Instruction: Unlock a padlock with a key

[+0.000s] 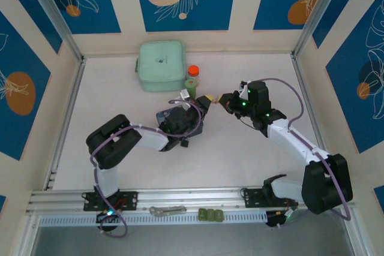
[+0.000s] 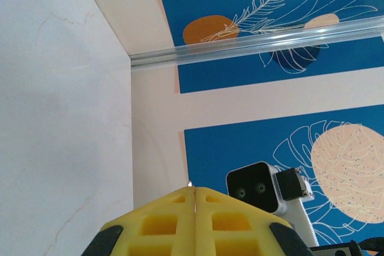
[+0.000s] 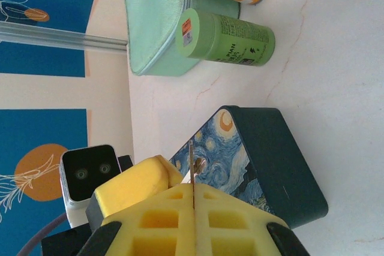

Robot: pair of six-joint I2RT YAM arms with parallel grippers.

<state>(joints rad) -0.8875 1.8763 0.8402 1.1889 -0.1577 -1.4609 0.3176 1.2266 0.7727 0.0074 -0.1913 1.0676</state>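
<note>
My two grippers meet tip to tip above the table's middle. The right gripper (image 3: 193, 199) is shut on the key (image 3: 191, 160), a thin pale metal strip seen edge-on that sticks up from between its yellow pads. A small silvery loop (image 3: 198, 163) hangs beside it. The left gripper (image 2: 194, 191) is shut too, and a tiny silvery tip (image 2: 189, 183) pokes out of its seam. Its yellow finger (image 3: 141, 178) rests against the key's lower part. From above, the left gripper (image 1: 206, 101) and right gripper (image 1: 222, 101) pinch one small pale piece. The padlock is hidden.
A blue swirly-painted box (image 1: 180, 123) (image 3: 264, 160) lies under the left arm's wrist. A mint-green case (image 1: 161, 65), an orange-capped bottle (image 1: 192, 75) and a green bottle (image 3: 231, 37) stand behind. A grey metal tool (image 1: 168, 210) and green pieces (image 1: 210, 214) lie on the front rail.
</note>
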